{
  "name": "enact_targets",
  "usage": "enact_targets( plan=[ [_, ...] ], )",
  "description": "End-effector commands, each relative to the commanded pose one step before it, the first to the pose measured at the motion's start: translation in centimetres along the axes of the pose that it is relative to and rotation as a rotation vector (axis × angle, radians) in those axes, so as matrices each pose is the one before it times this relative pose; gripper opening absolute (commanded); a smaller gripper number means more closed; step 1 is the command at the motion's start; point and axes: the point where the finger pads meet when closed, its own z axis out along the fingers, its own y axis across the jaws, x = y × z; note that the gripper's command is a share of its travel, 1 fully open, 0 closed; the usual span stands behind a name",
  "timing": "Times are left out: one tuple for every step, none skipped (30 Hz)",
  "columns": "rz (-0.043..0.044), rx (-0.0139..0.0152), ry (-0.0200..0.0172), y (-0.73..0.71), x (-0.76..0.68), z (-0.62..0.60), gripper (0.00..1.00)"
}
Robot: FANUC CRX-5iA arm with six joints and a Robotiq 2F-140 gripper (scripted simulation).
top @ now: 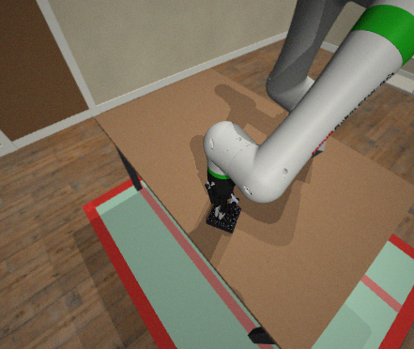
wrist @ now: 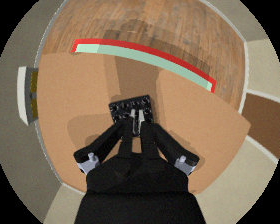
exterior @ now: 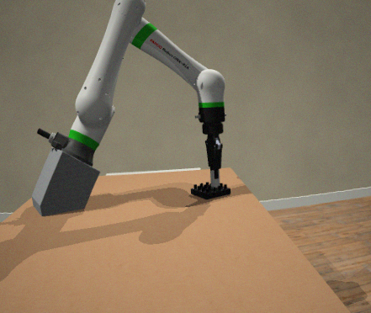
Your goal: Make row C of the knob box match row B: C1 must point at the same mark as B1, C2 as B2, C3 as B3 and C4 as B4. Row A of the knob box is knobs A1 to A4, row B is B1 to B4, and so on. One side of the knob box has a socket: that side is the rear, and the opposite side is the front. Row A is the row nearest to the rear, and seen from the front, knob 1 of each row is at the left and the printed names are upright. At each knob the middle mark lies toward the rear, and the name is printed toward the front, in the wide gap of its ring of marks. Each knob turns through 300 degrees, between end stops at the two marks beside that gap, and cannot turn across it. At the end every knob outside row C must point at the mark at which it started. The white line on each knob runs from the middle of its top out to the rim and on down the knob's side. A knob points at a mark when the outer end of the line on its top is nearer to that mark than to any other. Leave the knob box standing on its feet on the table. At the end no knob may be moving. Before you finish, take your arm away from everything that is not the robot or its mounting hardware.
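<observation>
The black knob box [top: 227,226] [exterior: 206,195] [wrist: 129,102] stands on the brown table, with short black knobs on top. My gripper [top: 220,214] [exterior: 215,185] [wrist: 136,114] points straight down over the box, its pale fingertips down among the knobs. The fingertips stand close together with a narrow gap and appear shut on one knob, which they mostly hide. The knob's name, its white line and the marks around it are too small to read. The fingers also cover part of the box in the wrist view.
Other knobs stand close around the fingertips. The table [top: 330,220] [exterior: 178,269] [wrist: 81,100] has an edge near the box, with a red-bordered pale green panel [top: 161,263] [wrist: 141,56] beyond it. The arm's grey base block [exterior: 66,181] stands at the table's other side.
</observation>
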Motion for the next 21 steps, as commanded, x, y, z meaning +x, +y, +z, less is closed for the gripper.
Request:
enact_targets(
  plan=[
    [-0.01069,0.0002,0.00038,0.007,0.016,-0.012,0.05],
    [-0.00283,0.0,0.0,0.0,0.0,0.0,0.05],
    [-0.00209,0.0,0.0,0.0,0.0,0.0,0.05],
    [-0.00144,0.0,0.0,0.0,0.0,0.0,0.05],
    [-0.0009,0.0,0.0,0.0,0.0,0.0,0.05],
    [-0.00048,0.0,0.0,0.0,0.0,0.0,0.05],
    [-0.00018,0.0,0.0,0.0,0.0,0.0,0.05],
    [-0.00003,0.0,0.0,0.0,0.0,0.0,0.05],
    [0.0,0.0,0.0,0.0,0.0,0.0,0.05],
    [0.0,0.0,0.0,0.0,0.0,0.0,0.05],
    [0.0,0.0,0.0,0.0,0.0,0.0,0.05],
    [0.0,0.0,0.0,0.0,0.0,0.0,0.05],
    [0.0,0.0,0.0,0.0,0.0,0.0,0.05],
    [0.0,0.0,0.0,0.0,0.0,0.0,0.05],
    [0.0,0.0,0.0,0.0,0.0,0.0,0.05],
    [0.0,0.0,0.0,0.0,0.0,0.0,0.05],
    [0.0,0.0,0.0,0.0,0.0,0.0,0.05],
    [0.0,0.0,0.0,0.0,0.0,0.0,0.05],
    [0.0,0.0,0.0,0.0,0.0,0.0,0.05],
    [0.0,0.0,0.0,0.0,0.0,0.0,0.12],
    [0.0,0.0,0.0,0.0,0.0,0.0,0.12]
  ],
)
